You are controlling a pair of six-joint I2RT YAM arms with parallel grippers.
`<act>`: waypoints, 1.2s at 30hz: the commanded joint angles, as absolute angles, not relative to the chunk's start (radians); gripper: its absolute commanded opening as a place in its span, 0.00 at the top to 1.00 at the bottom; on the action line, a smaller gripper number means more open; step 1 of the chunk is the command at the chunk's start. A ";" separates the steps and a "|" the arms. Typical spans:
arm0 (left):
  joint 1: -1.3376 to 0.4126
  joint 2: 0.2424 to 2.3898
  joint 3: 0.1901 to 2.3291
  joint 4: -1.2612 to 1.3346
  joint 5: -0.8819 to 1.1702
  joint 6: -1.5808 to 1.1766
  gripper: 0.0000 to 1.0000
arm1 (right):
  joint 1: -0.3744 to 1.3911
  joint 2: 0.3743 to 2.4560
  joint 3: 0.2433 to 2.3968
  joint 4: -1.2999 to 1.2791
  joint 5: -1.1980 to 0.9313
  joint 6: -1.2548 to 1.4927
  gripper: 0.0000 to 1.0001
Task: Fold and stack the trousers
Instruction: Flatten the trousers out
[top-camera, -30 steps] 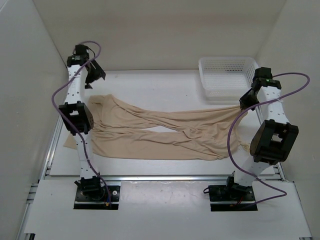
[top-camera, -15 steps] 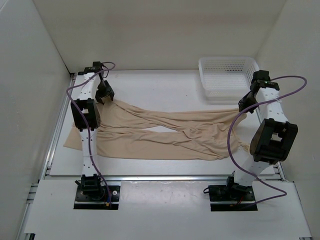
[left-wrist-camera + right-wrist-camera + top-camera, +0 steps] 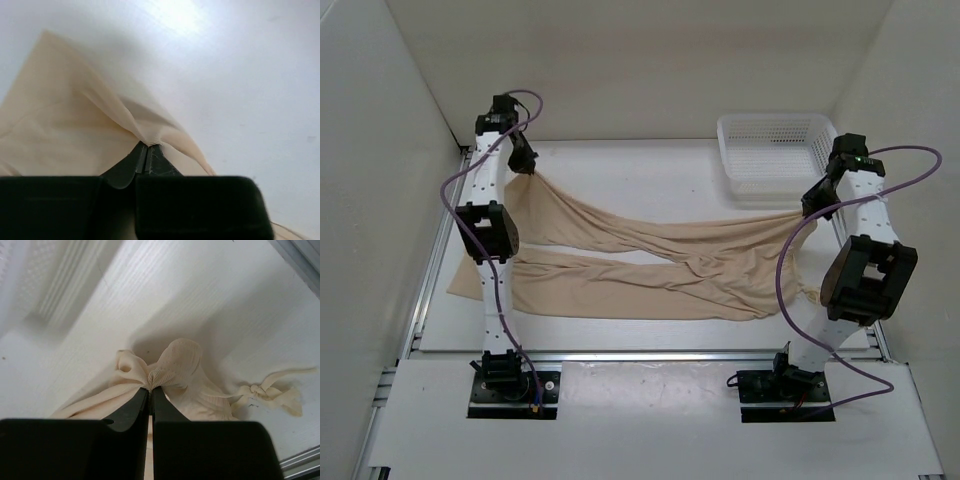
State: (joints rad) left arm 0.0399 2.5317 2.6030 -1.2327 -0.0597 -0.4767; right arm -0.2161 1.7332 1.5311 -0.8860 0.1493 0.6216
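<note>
The beige trousers [image 3: 650, 262] lie spread across the white table, two long legs running left to right, wrinkled in the middle. My left gripper [image 3: 528, 168] is shut on the far leg's end at the back left and holds it lifted, so the cloth [image 3: 75, 125] rises to a peak at my closed jaws [image 3: 148, 147]. My right gripper [image 3: 807, 212] is shut on the gathered ribbed waistband [image 3: 172, 365] at the right, its tips [image 3: 150, 389] pinching a bunch of fabric. A knotted drawstring [image 3: 265, 392] trails to the right.
A white plastic mesh basket [image 3: 775, 152] stands at the back right, just behind the right gripper. White walls enclose the table on left, back and right. A metal rail [image 3: 650, 355] runs along the near edge just beyond the arm bases.
My left gripper came down onto the far leg's end, shut on it and lifted it up and back. The right gripper stayed shut on the waistband, hardly moving.
</note>
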 commanded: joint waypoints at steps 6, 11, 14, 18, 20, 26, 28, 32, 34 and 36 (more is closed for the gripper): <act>0.044 2.252 2.586 -1.141 -0.054 -0.520 0.90 | -0.222 1.750 1.638 -0.897 0.152 0.621 0.97; 0.044 2.094 2.548 -1.083 -0.044 -0.511 0.90 | -0.232 1.759 1.620 -0.897 0.152 0.621 0.97; 0.060 1.963 2.366 -1.057 -0.107 -0.511 0.90 | -0.241 1.759 1.611 -0.897 0.152 0.621 0.97; 0.107 1.855 2.015 -0.965 -0.107 -0.525 0.80 | -0.250 1.759 1.601 -0.888 0.152 0.621 0.97; 0.129 1.870 1.945 -0.992 -0.089 -0.525 0.90 | -0.259 1.759 1.601 -0.888 0.152 0.612 0.97; 0.120 1.812 1.940 -1.002 -0.152 -0.554 0.90 | -0.281 1.737 1.578 -0.879 0.152 0.612 0.97; 0.120 1.801 1.971 -1.044 -0.164 -0.554 0.90 | -0.281 1.721 1.568 -0.879 0.152 0.612 0.97; 0.120 1.737 2.000 -1.132 -0.225 -0.554 0.90 | -0.281 1.620 1.525 -0.879 0.187 0.621 0.97; 0.129 1.651 1.945 -1.143 -0.225 -0.554 0.90 | -0.281 1.574 1.487 -0.879 0.205 0.621 0.97; 0.138 1.588 1.873 -1.143 -0.235 -0.543 0.90 | -0.281 1.508 1.460 -0.879 0.228 0.630 0.97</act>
State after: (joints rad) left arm 0.1188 1.7607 1.9190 -1.1057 -0.1768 -0.5472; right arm -0.2745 1.6279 1.4754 -0.8898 0.1677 0.6239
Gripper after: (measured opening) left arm 0.112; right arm 0.032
